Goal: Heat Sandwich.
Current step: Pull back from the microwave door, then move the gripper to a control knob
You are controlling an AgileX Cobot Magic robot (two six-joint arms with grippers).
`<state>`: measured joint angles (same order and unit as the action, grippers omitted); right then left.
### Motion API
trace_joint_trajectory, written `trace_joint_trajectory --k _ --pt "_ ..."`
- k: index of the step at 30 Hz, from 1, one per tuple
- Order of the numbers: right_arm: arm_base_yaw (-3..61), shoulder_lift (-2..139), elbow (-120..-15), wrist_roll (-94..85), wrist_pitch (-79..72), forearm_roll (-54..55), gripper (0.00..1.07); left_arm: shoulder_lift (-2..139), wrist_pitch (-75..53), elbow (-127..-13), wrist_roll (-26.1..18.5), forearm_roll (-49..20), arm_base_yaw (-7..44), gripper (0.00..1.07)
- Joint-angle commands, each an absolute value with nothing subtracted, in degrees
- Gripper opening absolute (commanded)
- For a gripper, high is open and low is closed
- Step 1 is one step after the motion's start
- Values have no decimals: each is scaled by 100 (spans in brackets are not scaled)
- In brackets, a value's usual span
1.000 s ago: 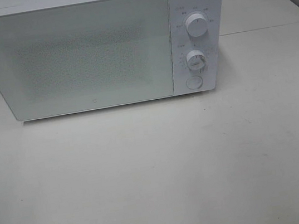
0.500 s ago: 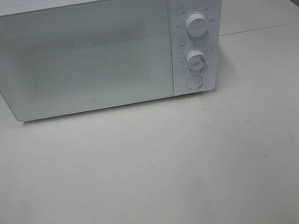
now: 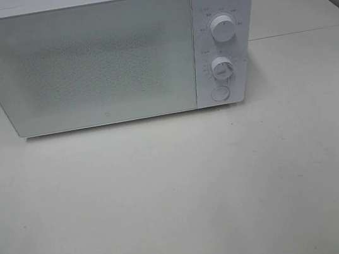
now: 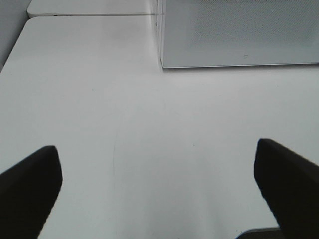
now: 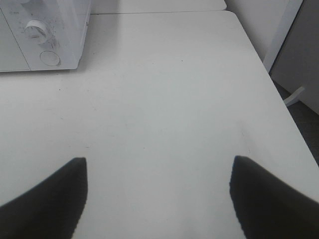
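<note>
The left gripper hovers over the table in front of the microwave, its dark fingers spread wide with nothing between them. The right gripper hovers in the same way in front of the microwave's knob side, also spread wide and empty. Neither arm shows in the high view.

That view matches the one from a second ago: nothing has moved.

Bare tabletop runs from both grippers up to the microwave. Its edge lies well out past the knob side, and the other edge past the door side.

The door is shut, and its speckled window hides the inside. Two knobs sit above a round button. The sandwich appears in no view. A seam level with the microwave joins a second tabletop behind.
</note>
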<state>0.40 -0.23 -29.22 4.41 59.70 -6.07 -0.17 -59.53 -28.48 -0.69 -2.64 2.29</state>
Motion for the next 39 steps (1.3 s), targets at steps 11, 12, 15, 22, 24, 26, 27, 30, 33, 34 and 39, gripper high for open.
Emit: trace_joint_trajectory --k 11,12,15,22,24,26,27,30,33,34,39 --pt "0 -166 -2893 378 5942 -607 76 -178 -5884 -2825 -80 -298 212 104" --pt "0 -166 -2893 378 5942 -607 76 -178 -5884 -2825 -80 -298 212 104" --pt "0 -166 -2893 378 5942 -607 76 -178 -5884 -2825 -80 -298 212 104" --pt "0 -166 -2893 378 5942 -607 76 -178 -5884 -2825 -80 -298 212 104" --pt "0 -166 -2893 378 5942 -607 76 -178 -5884 -2825 -80 -298 212 104" --pt "0 -166 -2893 378 5942 -607 76 -178 -5884 -2825 -80 -298 212 104" --pt "0 -166 -2893 378 5942 -607 76 -178 -5884 -2825 -80 -298 212 104" --pt "0 -166 -2893 378 5942 -607 76 -178 -5884 -2825 -80 -298 212 104" --pt "0 -166 -2893 378 5942 -607 76 -178 -5884 -2825 -80 -298 212 104" --pt "0 -166 -2893 378 5942 -607 76 -178 -5884 -2825 -80 -298 212 104" --pt "0 -166 -2893 378 5942 -607 76 -178 -5884 -2825 -80 -298 212 104"
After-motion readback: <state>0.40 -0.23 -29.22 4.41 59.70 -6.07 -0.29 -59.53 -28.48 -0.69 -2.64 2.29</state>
